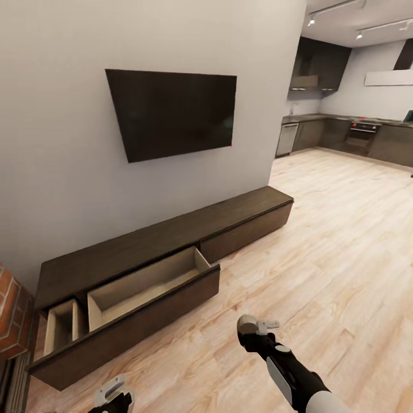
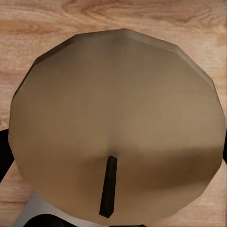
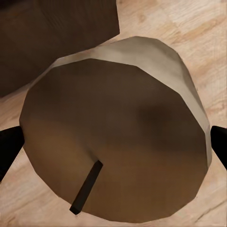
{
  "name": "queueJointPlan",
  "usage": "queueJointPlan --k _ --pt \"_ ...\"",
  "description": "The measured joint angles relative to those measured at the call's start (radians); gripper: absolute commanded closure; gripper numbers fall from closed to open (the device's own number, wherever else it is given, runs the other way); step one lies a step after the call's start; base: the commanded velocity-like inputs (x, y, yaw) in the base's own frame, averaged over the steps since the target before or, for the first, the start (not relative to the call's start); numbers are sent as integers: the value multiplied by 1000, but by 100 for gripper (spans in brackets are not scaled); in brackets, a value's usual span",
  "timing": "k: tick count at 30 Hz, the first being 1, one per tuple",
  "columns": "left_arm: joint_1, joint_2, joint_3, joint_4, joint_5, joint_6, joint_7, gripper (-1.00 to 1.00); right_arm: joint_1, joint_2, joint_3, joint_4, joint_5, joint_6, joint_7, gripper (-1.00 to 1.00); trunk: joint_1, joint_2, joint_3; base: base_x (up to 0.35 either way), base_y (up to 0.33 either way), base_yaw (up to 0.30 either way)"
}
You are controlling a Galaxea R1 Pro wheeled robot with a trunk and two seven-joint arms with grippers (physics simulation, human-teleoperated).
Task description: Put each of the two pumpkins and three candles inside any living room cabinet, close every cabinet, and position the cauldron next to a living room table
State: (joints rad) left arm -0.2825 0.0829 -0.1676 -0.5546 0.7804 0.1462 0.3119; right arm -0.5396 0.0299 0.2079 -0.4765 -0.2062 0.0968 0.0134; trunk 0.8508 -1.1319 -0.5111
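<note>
Light plank floor [image 1: 321, 241] runs from the lower frame back to a kitchen [image 1: 350, 132] at upper right. Nearest, at bottom centre-left, the left gripper [image 1: 115, 396] pokes in; its wrist view has a candle [image 2: 116, 125] seated between dark fingers, wick end toward the camera. At lower centre-right the right gripper [image 1: 255, 328] is closed round a second candle [image 1: 248, 326], the same grip seen close up in its own wrist view. Beyond, left of centre, the cabinet [image 1: 160, 241] lies along the wall with its left drawer [image 1: 143, 287] pulled out and bare inside, under a TV [image 1: 172, 112]. I would roll closer, carry each candle over the drawer, lower it upright near the floor of it, then release.
</note>
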Motion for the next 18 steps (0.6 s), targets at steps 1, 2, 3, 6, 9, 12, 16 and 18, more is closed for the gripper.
queueJointPlan --k 1,2,3,6,9,12,16,18 --pt "0 0 0 0 0 0 0 100 0 0 0 0 0 0 0 100 0 0 1 168 -86 251" --pt "0 0 0 0 0 0 0 100 0 0 0 0 0 0 0 100 0 0 1 174 -106 251" --pt "0 0 0 0 0 -1 0 100 0 0 0 0 0 0 0 100 0 0 2 180 -121 251" --pt "0 0 0 0 -1 -1 0 100 0 0 0 0 0 0 0 100 0 0 3 189 -132 251" --pt "0 0 -1 0 0 0 0 100 0 0 0 0 0 0 0 100 0 0 5 192 -118 251" --pt "1 0 -1 0 -1 0 0 100 0 0 0 0 0 0 0 100 0 0 6 164 -96 251" --pt "0 0 -1 0 -1 0 0 100 0 0 0 0 0 0 0 100 0 0 8 122 -79 251" --pt "0 0 0 0 -2 0 0 100 0 0 0 0 0 0 0 100 0 0 10 103 -66 251"
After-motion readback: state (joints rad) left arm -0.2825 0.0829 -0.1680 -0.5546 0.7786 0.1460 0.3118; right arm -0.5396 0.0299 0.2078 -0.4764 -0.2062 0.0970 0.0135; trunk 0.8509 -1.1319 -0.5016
